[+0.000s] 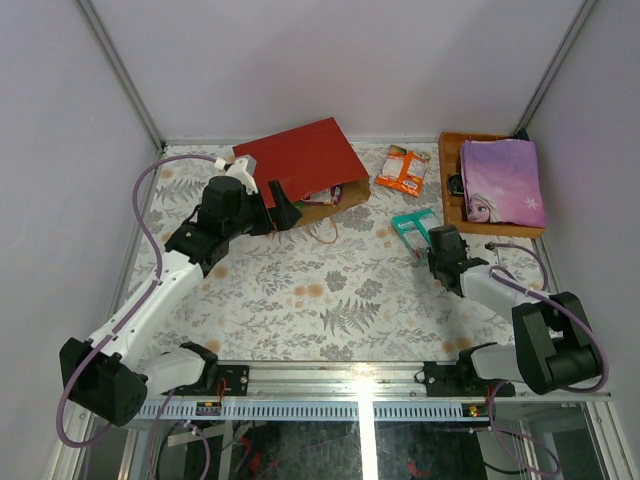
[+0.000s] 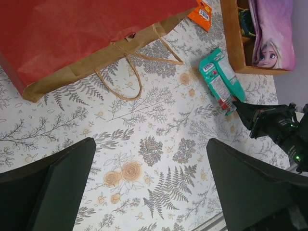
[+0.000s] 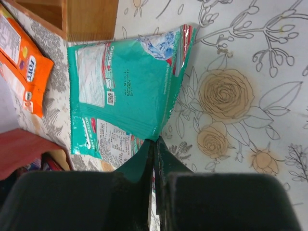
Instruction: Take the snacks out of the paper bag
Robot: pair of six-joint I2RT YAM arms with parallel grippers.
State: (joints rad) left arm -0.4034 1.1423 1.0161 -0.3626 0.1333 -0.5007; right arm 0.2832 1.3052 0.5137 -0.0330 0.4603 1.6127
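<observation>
The main risk sits with the right gripper (image 3: 154, 144), whose jaws are shut on just the lower corner of the teal packet (image 3: 125, 91): glossy film pinched at one point could slide out, or the packet could swing and fold if it is moved quickly, and I cannot tell whether it is clear of the floral table cover (image 2: 159, 159) or resting on it. It lies right of centre in the top view, just beside the wooden tray (image 1: 450, 190) that carries the purple princess item (image 1: 503, 180), so a careless move could knock it against the tray wall. The second risk is at the paper bag (image 1: 300, 160), which lies flat in the upper middle of the top view with its mouth facing lower right; nothing pins it, so a reach inside may only push it along. The left gripper (image 1: 287, 212) hangs just by that mouth with its jaws spread wide and empty, and the tan cord handles (image 2: 119, 98) trail loose on the cover where a finger could snag them. The bag is red outside and brown inside, creased, with a few packets (image 1: 325, 195) showing at its opening, too small to tell apart. An orange packet (image 1: 403, 168) is already out, lying between the bag and the tray
</observation>
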